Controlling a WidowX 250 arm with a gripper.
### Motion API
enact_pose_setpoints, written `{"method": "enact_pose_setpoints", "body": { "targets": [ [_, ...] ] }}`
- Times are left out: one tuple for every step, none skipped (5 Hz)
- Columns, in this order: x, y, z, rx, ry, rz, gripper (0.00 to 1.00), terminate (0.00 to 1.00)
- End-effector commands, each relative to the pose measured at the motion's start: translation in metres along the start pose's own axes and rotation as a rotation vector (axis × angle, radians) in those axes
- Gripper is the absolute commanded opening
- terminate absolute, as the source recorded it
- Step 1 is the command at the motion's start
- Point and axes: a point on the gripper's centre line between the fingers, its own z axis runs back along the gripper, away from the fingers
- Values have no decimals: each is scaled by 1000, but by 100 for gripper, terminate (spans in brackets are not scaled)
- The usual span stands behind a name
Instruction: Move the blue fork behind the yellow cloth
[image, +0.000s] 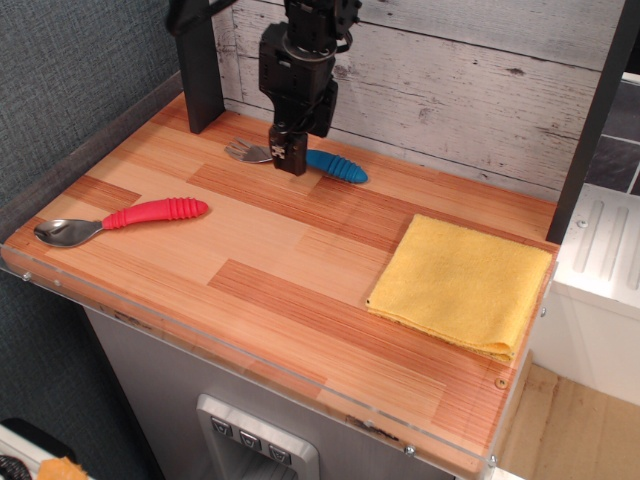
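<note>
The blue fork lies on the wooden tabletop near the back wall, with its silver tines pointing left. My gripper hangs at a slight tilt over the fork's neck, where the handle meets the tines, and its fingertips are at or touching the fork. The black fingers show as one dark block from this side, so I cannot tell whether they are open or shut. The yellow cloth lies flat and folded at the front right of the table, well apart from the fork.
A red-handled silver spoon lies at the front left. A dark post stands at the back left and another at the right. A white plank wall closes the back.
</note>
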Motion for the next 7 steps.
{"method": "enact_pose_setpoints", "body": {
  "targets": [
    [4,3,5,-31,21,65,100,0],
    [4,3,1,-20,29,82,100,0],
    [4,4,-2,-1,42,114,100,0],
    [2,4,-1,32,40,102,100,0],
    [3,2,0,44,60,101,0,0],
    [5,-2,3,31,55,84,0,0],
    [6,0,13,10,47,48,0,0]
  ]
}}
